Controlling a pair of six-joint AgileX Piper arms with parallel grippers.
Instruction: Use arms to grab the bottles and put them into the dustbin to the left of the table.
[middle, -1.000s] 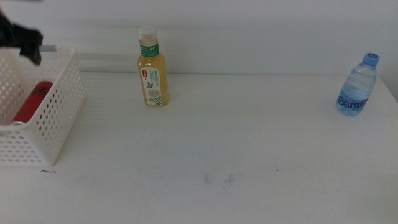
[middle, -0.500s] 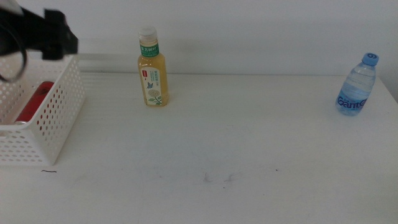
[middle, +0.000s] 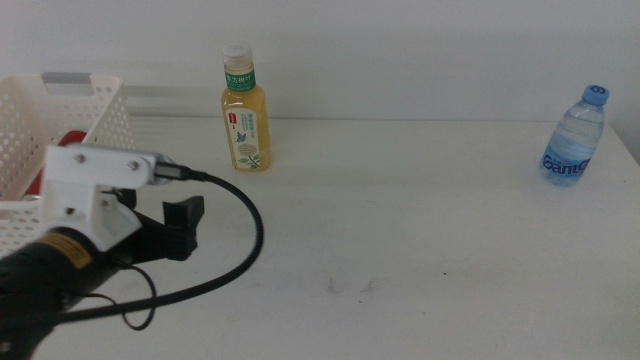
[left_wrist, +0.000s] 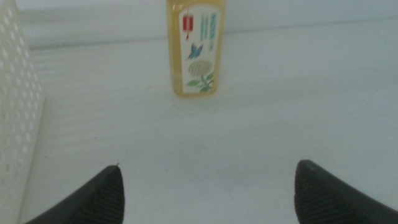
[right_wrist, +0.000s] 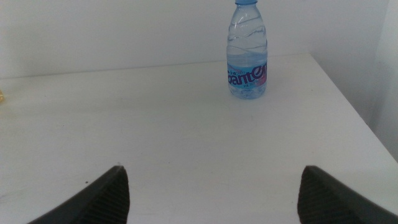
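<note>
I am holding my left pincer (middle: 183, 228) wide open and empty over the table (middle: 400, 220), beside the bin (middle: 70, 110), facing the tea bottle (middle: 245, 110). My right pincer (right_wrist: 208, 193) is waiting open, the water bottle (middle: 575, 137) standing far right.

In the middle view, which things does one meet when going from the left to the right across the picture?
Dustbin → left hand → yellow tea bottle → water bottle. All of them rest on or hang over the table.
</note>
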